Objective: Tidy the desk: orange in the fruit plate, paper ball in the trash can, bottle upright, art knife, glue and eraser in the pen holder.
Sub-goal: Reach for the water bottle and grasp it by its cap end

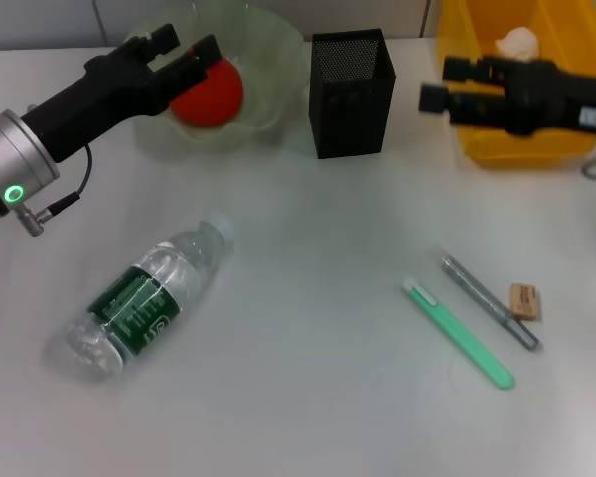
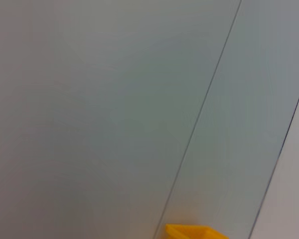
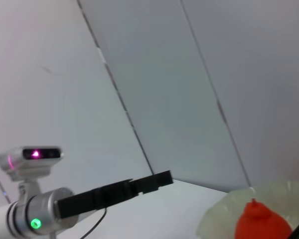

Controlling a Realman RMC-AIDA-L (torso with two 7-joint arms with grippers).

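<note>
The orange (image 1: 211, 94) sits in the pale-green fruit plate (image 1: 268, 60) at the far left of the tabletop (image 1: 298, 397) in the head view. The left gripper (image 1: 184, 52) hovers to the left of it, fingers (image 1: 204, 47) spread apart and holding nothing. Beside the plate stands the black mesh pen holder (image 1: 351, 91). Farther right, the yellow trash can (image 1: 566, 30) has the paper ball (image 1: 518, 42) in it, with the right gripper (image 1: 439, 83) in front; its fingers are open. The bottle (image 1: 144, 298) lies on its side at near left. Near right lie a green art knife (image 1: 459, 333), a grey pen-shaped stick (image 1: 489, 301) and the eraser (image 1: 524, 299), the eraser just beside the stick.

The left wrist view shows only a grey panelled wall and a corner of the trash can (image 2: 194, 232).

The right wrist view shows what the head view hides: the orange's (image 3: 261, 224) nub, the plate's wavy rim (image 3: 214, 224), and the left gripper (image 3: 162, 178) side-on.
</note>
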